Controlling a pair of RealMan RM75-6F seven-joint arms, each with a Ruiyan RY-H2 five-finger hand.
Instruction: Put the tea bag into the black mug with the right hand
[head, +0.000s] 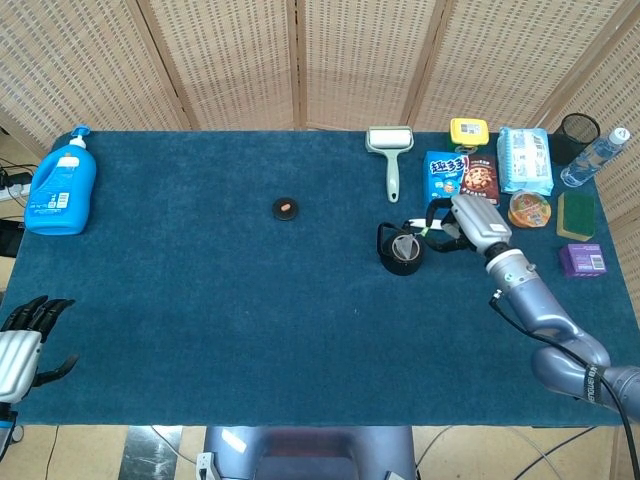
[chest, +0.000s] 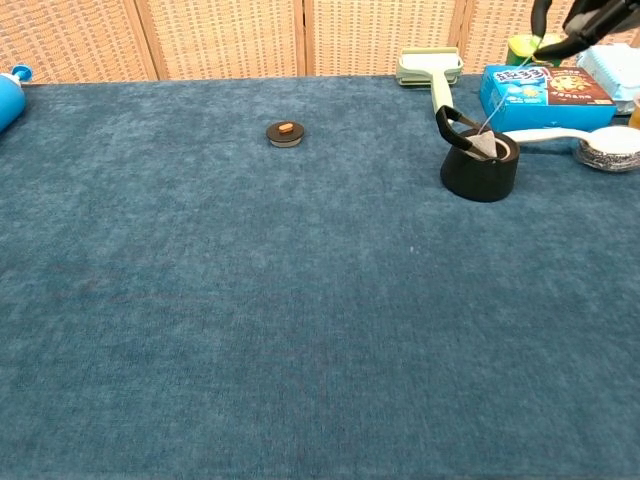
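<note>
Tea bag (chest: 484, 146) sits in the mouth of the black mug (chest: 480, 168) on the worktop (head: 250, 300), its string running up to the right robot hand (head: 455, 222), which pinches it. Left robot hand (head: 25, 345) rests with fingers spread, holding nothing.

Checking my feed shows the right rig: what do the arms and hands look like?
The right arm is silver-grey metal with rounded joints and a thin dark cable alongside. The right hand has a silver-grey back and black fingers. The left hand looks the same.
</note>
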